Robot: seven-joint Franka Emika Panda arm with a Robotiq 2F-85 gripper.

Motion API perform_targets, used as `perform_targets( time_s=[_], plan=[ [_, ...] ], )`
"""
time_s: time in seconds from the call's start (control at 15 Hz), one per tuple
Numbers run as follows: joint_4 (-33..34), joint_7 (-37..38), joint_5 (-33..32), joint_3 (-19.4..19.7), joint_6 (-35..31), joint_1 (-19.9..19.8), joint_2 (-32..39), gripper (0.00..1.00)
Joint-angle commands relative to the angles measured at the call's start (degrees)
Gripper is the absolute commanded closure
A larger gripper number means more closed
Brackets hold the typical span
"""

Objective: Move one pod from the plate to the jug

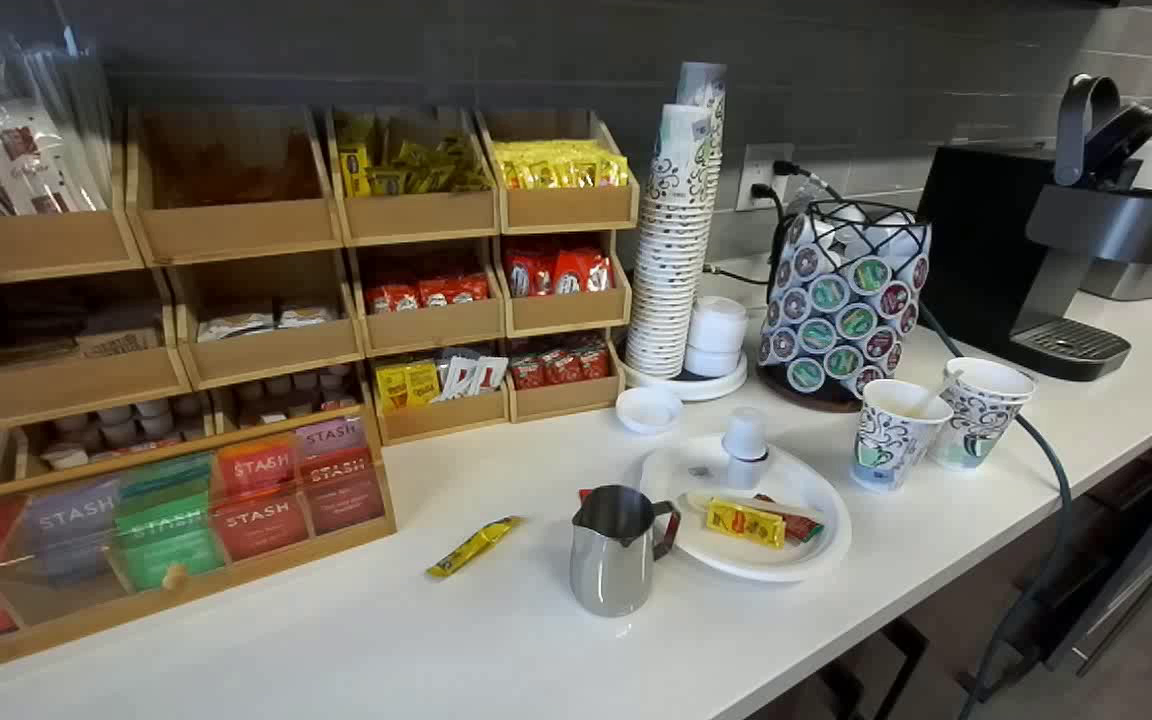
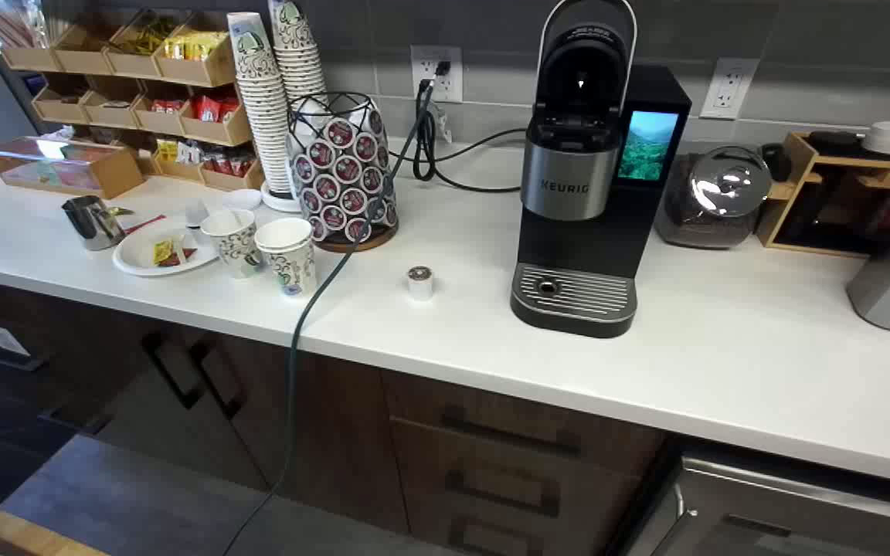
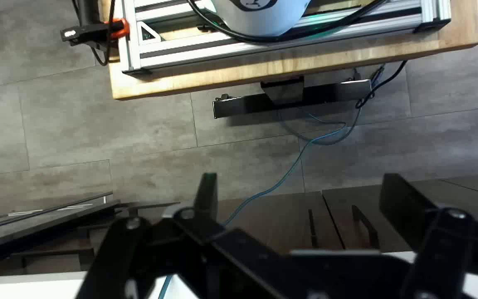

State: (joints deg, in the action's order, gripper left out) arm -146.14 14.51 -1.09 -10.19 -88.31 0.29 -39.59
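Observation:
The round white plate (image 1: 658, 470) lies on the counter in both exterior views (image 2: 130, 266). Two small white pods are stacked at its back edge, an upper pod (image 1: 744, 434) on a lower pod (image 1: 746, 470). The pods show only in part in an exterior view (image 2: 196, 214), behind a cup. The steel jug (image 1: 612, 560) stands upright beside the plate, handle toward it; it also shows in an exterior view (image 2: 93, 222). My gripper (image 3: 301, 182) is open and empty in the wrist view, above floor and cabinet fronts. Plate, pods and jug are out of the wrist view.
Paper cups (image 1: 896, 435) stand beside the plate. A pod rack (image 1: 841, 310), tall cup stacks (image 1: 671, 250) and a small white dish (image 1: 649, 412) are behind. Packets (image 1: 746, 522) lie on the plate. A single pod (image 2: 420, 284) stands near the coffee machine (image 2: 576, 185). A cable (image 2: 294, 371) crosses the counter edge.

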Motion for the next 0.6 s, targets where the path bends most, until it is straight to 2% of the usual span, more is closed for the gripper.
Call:
perform_targets(
  time_s=[0.0,0.4,0.53],
  plan=[
    [0.1,0.4,-0.3,0.6,0.2,0.7,0.1,0.0],
    [0.1,0.4,-0.3,0.6,0.2,0.7,0.1,0.0],
    [2.5,2.9,0.3,-0.5,-2.1,0.5,2.2,0.0]
  ],
)
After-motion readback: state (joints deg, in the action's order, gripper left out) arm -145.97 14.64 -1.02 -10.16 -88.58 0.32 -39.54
